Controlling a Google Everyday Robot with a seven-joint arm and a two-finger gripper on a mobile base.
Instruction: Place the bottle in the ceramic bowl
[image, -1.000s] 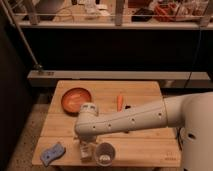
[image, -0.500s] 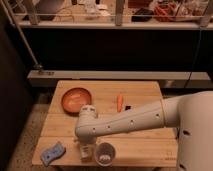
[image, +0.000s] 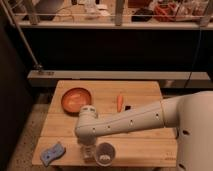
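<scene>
The orange-brown ceramic bowl (image: 76, 99) sits on the far left part of the wooden table (image: 145, 90) and looks empty. My white arm reaches from the right across the table. Its wrist bends down to the gripper (image: 87, 151) at the table's front edge, between a blue sponge and a clear cup. The gripper is well in front of the bowl. The bottle is partly seen below the gripper; the gripper covers only its top.
A clear round cup (image: 105, 152) stands just right of the gripper. A blue sponge (image: 52, 153) lies at the front left corner. A carrot (image: 119, 102) and a small black item (image: 128, 107) lie right of the bowl. A dark shelf unit stands behind the table.
</scene>
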